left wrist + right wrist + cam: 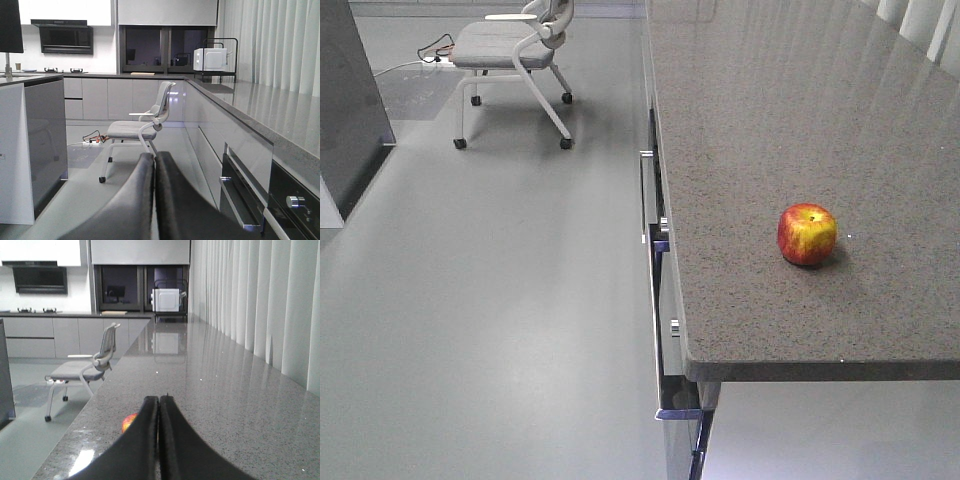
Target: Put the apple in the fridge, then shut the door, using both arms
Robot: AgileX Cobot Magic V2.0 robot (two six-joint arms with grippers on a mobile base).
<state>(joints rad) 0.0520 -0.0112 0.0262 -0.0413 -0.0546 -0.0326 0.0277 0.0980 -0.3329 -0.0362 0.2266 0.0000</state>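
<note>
sitting upright on the grey speckled counter (pixel 770 120), the apple (pixel 807 234) is red with a yellow patch, and its stem dimple points up. in the front view it is at about 3 o'clock from the middle of the picture, near the front edge of the counter and apart from it. in the right wrist view only a small red and yellow piece of the apple shows, at about 8 o'clock from the tips of the right gripper (pixel 159 399), partly hidden behind one finger. the two black fingers of this gripper are pressed flat against each other above the counter. the left gripper (pixel 154 156) is also pressed together, and it hangs over the grey floor (pixel 500 300), with the counter's drawers at its 3 o'clock. a light grey chair (pixel 515 45) on wheels stands on the floor at 11 o'clock in the front view. a white microwave (pixel 166 299) is at the far end of the counter, at 12 o'clock from the right gripper, and pale curtains (pixel 260 305) hang along 2 o'clock.
</note>
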